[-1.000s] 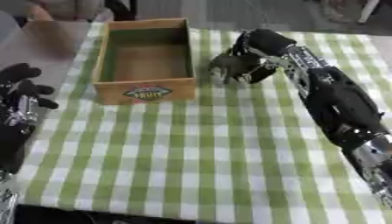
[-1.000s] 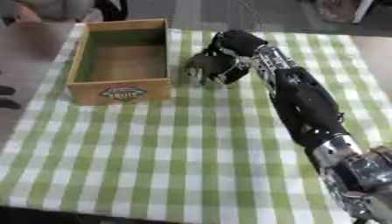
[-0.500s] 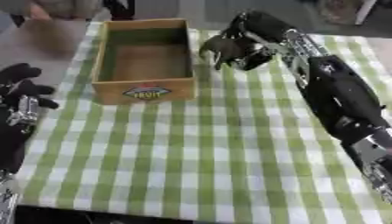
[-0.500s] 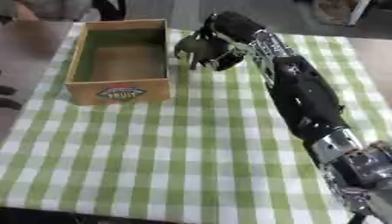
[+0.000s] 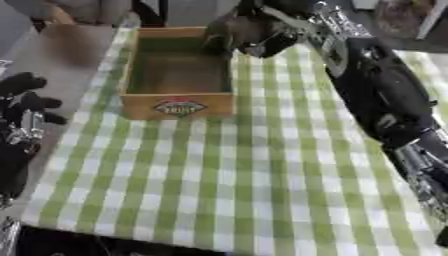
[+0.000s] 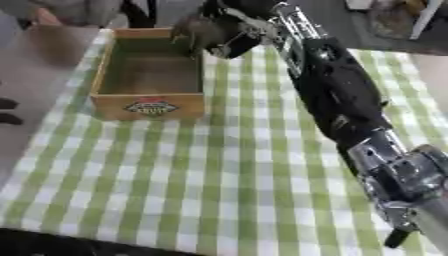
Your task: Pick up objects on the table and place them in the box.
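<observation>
Over the wooden box's [image 5: 178, 97] far right corner, right hand [image 5: 254, 35], fingers curled round a small dark object [image 6: 199, 34], left hand [image 5: 22, 107] idle, fingers relaxed.

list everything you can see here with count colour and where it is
open wooden box with a diamond-shaped label on its front wall: one, light brown, far left part of the table, nothing visible inside
small dark object: one, grey-brown, shape unclear, held in the right hand over the box's far right corner
green and white checked tablecloth: one, covering the table
bare grey tabletop: one strip, left of the cloth
right hand: one, black with silver joints, fingers curled round the small dark object, arm coming in from the right side
left hand: one, black, held above the table at the left edge, fingers relaxed
</observation>
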